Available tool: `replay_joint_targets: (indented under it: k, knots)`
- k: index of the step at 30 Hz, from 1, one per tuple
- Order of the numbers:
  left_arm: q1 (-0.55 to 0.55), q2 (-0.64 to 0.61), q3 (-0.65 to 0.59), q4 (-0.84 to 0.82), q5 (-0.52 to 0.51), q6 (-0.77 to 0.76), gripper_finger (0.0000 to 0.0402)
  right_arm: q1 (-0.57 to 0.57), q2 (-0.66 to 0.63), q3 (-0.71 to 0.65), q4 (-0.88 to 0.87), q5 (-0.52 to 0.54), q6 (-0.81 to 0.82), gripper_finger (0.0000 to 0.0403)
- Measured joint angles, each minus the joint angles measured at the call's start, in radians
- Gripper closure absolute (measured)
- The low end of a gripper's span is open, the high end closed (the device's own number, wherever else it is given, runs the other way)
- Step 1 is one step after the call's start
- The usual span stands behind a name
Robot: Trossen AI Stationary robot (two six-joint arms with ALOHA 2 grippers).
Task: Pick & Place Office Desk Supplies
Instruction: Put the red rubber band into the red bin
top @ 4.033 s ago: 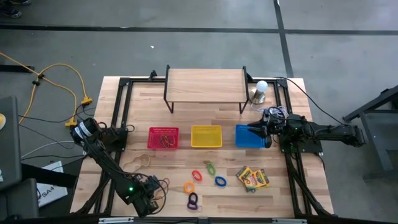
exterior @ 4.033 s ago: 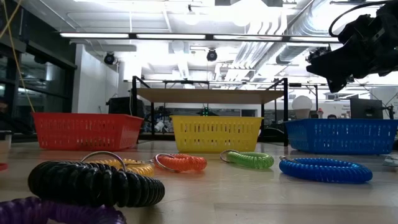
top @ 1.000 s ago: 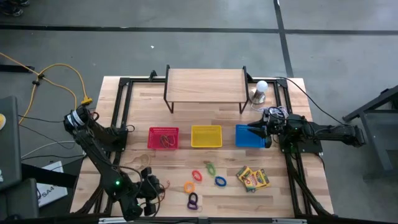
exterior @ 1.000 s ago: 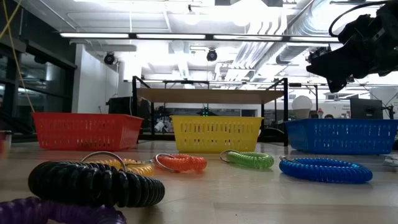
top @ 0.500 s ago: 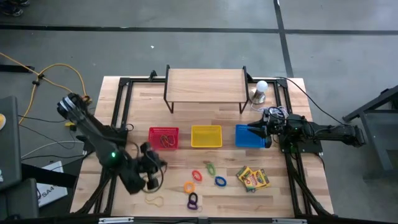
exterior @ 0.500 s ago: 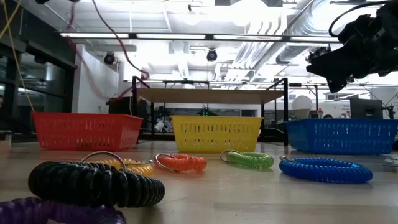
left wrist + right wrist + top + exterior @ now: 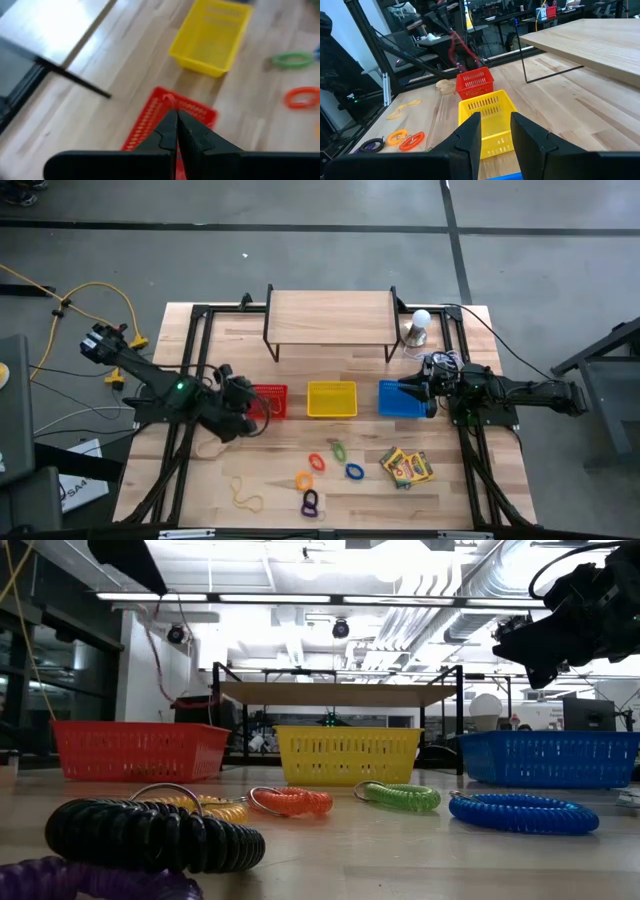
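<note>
My left gripper (image 7: 254, 410) is shut over the left part of the red basket (image 7: 272, 402), with a thin reddish rubber band (image 7: 465, 50) in it. Two tan rubber bands (image 7: 210, 448) (image 7: 245, 498) lie flat on the near-left table. The coiled rings lie flat near the middle: orange (image 7: 317, 463), green (image 7: 339, 450), blue (image 7: 354, 471), yellow-orange (image 7: 304, 480) and purple with black (image 7: 310, 502). The crayon boxes (image 7: 406, 467) lie to their right. My right gripper (image 7: 408, 390) hangs open over the blue basket. My left gripper pinches the reddish rubber band between its shut fingertips (image 7: 172, 111); a small loop (image 7: 169, 98) pokes out past them. The band hangs as a long thin strand (image 7: 165, 640) below the gripper, toward the red basket. I cannot tell whether its lower end touches the basket.
A yellow basket (image 7: 332, 400) stands between the red and blue ones. A wooden shelf on black legs (image 7: 330, 320) spans the far side, with a white bulb (image 7: 420, 325) and tangled white wire (image 7: 440, 363) to its right. Bare wood lies near the right edge.
My left arm has swung from the table's near-left corner up and toward the far edge, ending above the red basket with the band trailing below it. My right arm has kept still.
</note>
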Motion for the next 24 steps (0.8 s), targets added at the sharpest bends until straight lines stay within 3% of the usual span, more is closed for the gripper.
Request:
replay_joint_targets:
  k: [12,24]
  knots:
    - [0.037,0.007,-0.001,-0.057,0.016,0.005,0.0401,0.0,0.0,0.0,0.0,0.0,0.0,0.0309]
    - [0.044,0.122,-0.024,-0.101,0.047,-0.038,0.0401,0.0,0.0,0.0,0.0,0.0,0.0,0.0309]
